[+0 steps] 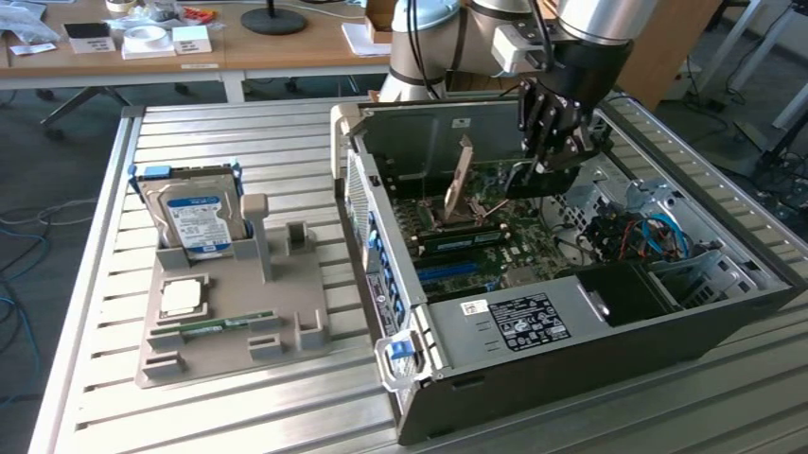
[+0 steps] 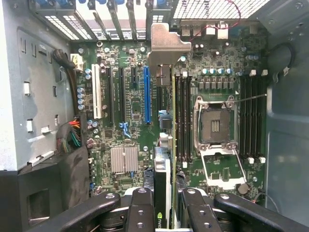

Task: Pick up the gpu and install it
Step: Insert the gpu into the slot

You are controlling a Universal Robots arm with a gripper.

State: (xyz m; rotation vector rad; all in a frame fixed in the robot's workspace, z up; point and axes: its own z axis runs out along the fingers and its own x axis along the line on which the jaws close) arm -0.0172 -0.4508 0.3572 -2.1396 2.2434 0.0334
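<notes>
The gpu (image 2: 163,180) hangs edge-on between the black fingers (image 2: 141,209), and its silver end bracket (image 2: 166,42) points toward the case's rear slot openings. My gripper (image 2: 166,205) is shut on it. Below lies the green motherboard (image 2: 128,121); the card hovers just beside the long blue slot (image 2: 146,94), between that slot and the memory slots. In the exterior view my gripper (image 1: 553,161) reaches down into the open computer case (image 1: 569,312), holding the gpu (image 1: 474,184) above the board and apart from it.
An empty CPU socket (image 2: 215,125) and a silver heatsink (image 2: 124,159) sit on the board. To the exterior view's left, a grey fixture tray (image 1: 221,355) holds a hard drive (image 1: 196,222), a CPU chip (image 1: 184,296) and a RAM stick (image 1: 227,324). Cables (image 1: 644,232) lie inside the case.
</notes>
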